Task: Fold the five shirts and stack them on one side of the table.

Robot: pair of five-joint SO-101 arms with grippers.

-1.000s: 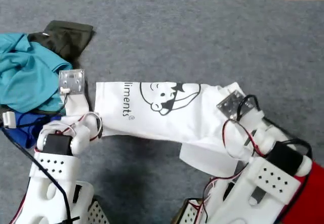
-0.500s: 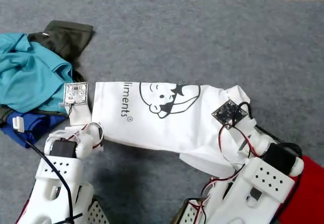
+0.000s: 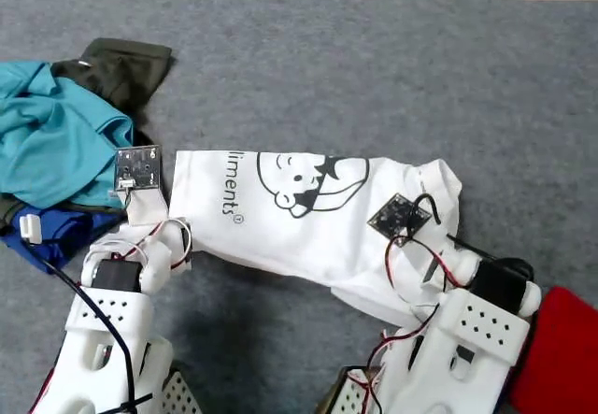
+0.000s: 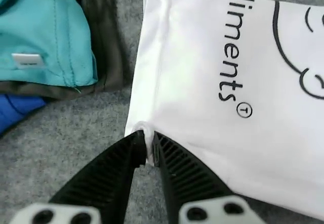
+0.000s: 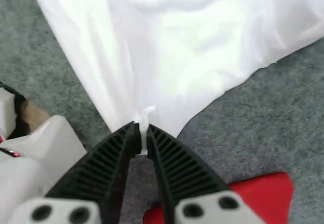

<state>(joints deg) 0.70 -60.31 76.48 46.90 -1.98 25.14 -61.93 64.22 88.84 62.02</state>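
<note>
White shirt (image 3: 299,218): mid table (image 3: 392,68), looks half folded
Left gripper (image 4: 147,145): pinched tight on one corner of it
Right gripper (image 5: 143,135): pinched tight on its other end
Done: nothing looks stacked yet
To do: teal shirt (image 3: 51,143), dark shirt (image 3: 126,66) and blue shirt (image 3: 47,235) lie in a messy heap
Hard to see: red shirt (image 3: 561,358) is cut off, blue one mostly hidden

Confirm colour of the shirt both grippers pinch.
White fabric shirt with black printed graphic; best in the high view.
</note>
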